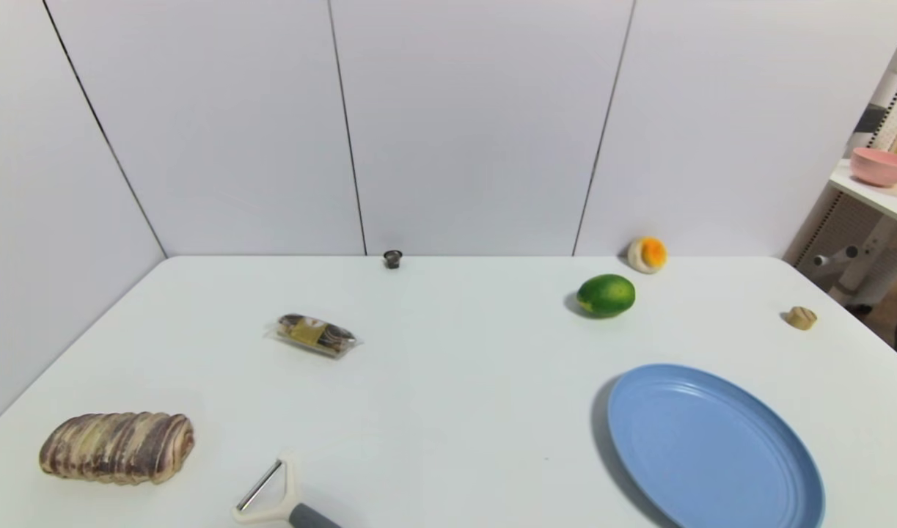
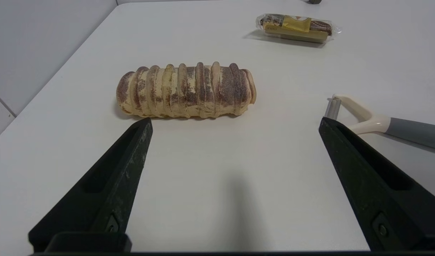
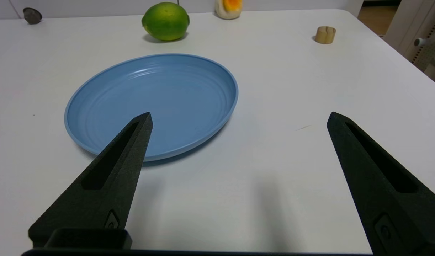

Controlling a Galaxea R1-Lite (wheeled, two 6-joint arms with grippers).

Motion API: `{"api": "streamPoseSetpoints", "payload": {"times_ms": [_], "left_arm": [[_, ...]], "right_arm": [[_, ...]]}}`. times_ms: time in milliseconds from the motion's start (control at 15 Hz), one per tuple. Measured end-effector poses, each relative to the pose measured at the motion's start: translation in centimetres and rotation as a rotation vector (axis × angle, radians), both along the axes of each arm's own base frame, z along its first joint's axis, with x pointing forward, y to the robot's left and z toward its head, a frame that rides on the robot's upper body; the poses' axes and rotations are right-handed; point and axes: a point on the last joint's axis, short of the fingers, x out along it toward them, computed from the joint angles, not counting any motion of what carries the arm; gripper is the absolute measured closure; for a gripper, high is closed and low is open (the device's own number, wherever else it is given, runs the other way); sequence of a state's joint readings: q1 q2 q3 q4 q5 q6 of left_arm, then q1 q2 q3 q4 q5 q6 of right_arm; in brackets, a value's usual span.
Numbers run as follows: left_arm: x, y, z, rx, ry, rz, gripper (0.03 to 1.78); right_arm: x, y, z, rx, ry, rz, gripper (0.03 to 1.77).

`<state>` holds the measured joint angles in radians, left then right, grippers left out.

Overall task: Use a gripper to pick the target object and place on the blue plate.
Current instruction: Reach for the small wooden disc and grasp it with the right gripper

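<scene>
Nearest to me: peeler (image 1: pixel 276 502) at the near table edge, striped bread loaf (image 1: pixel 116 446) to its left. My left gripper (image 2: pixel 235 122) hangs low over the white table (image 1: pixel 448 381) in front of that loaf, fingers wide apart, nothing between them. My right gripper (image 3: pixel 238 117) hangs just short of the blue plate (image 1: pixel 785 469), fingers also spread wide, empty. Blue plate sits near right, bare. Target object (image 1: pixel 801 317), the small tan cylinder, stands on the table beyond the plate, near the right edge, well apart from both grippers. Green fruit (image 1: pixel 606 295) farther back, orange-and-cream ball (image 1: pixel 647 254) behind it at the wall. Wrapped snack (image 1: pixel 315 334) mid-left, tiny dark cup (image 1: pixel 392 258) at back centre.
</scene>
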<state>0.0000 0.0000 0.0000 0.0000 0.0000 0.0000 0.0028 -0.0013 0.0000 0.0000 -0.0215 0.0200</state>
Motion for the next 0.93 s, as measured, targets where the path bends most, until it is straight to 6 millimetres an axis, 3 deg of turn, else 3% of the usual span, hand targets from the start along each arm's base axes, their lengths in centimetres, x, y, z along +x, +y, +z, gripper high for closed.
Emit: {"api": "streamPoseSetpoints", "payload": {"times_ms": [200,467,667,933], "left_arm": [[0.0,0.0,0.0,0.000,0.000,0.000,0.12],[0.0,0.0,0.0,0.000,0.000,0.000,0.12],[0.0,0.0,0.0,0.000,0.000,0.000,0.12],[0.0,0.0,0.0,0.000,0.000,0.000,0.12]], "right_arm": [[0.1,0.0,0.6,0.001,-0.011,0.000,0.11],[1.8,0.0,4.7,0.012,0.004,0.001,0.11],[5.0,0.0,9.5,0.041,0.088,-0.003,0.11],[11.9,-0.5,16.9,0.088,0.285,-0.070,0.11]]}}
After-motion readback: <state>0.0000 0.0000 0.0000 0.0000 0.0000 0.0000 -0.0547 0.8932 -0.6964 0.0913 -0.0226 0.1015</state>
